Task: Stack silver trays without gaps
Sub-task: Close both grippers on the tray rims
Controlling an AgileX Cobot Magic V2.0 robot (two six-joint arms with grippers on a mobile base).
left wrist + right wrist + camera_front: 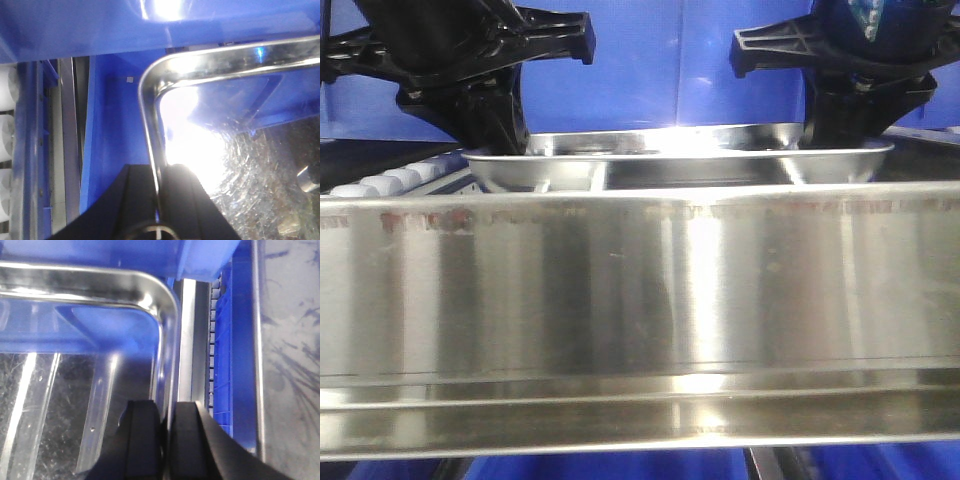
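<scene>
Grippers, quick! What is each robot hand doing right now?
Left gripper: shut on the silver tray, pinching its rim.
Right gripper: shut on the same silver tray, opposite rim.

My jaws pinch a shiny tray by both end rims. It sits level, with rounded corners and an undivided inside.

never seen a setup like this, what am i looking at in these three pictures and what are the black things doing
This is a two-armed robot. The front picture looks past a long brushed-steel rail at a shiny silver tray, with blue plastic bins behind. The other two pictures come from cameras on the robot's wrists, looking down each black claw. The left claw pinches the tray's rolled rim on one side, the right claw pinches the opposite rim, so both arms hold the same tray. Whether another tray lies underneath cannot be told.
</scene>
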